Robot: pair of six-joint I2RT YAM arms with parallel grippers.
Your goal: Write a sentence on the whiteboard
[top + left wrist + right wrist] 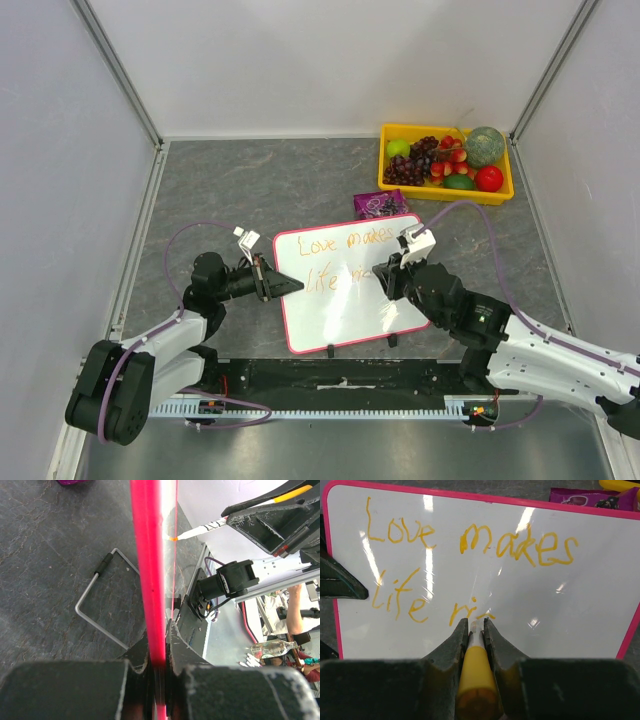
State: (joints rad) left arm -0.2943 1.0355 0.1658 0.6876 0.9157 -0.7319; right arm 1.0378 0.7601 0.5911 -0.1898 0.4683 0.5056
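Note:
The whiteboard [335,312], pink-framed, stands tilted at the middle of the table. My left gripper [277,281] is shut on its left edge; in the left wrist view the pink frame [148,560] runs between the jaws of the left gripper [159,641]. The sentence [470,537] reads "Love makes" with "life ri" and a fresh stroke below it, in orange [345,243]. My right gripper [388,272] is shut on an orange marker [477,672] whose tip touches the board right after "ri". In its own view the right gripper [476,625] sits just below that stroke.
A yellow tray [445,196] of fruit stands at the back right. A purple packet [380,203] lies just behind the board's top edge. A bent wire stand [95,595] rests on the grey tabletop behind the board. White walls close in three sides.

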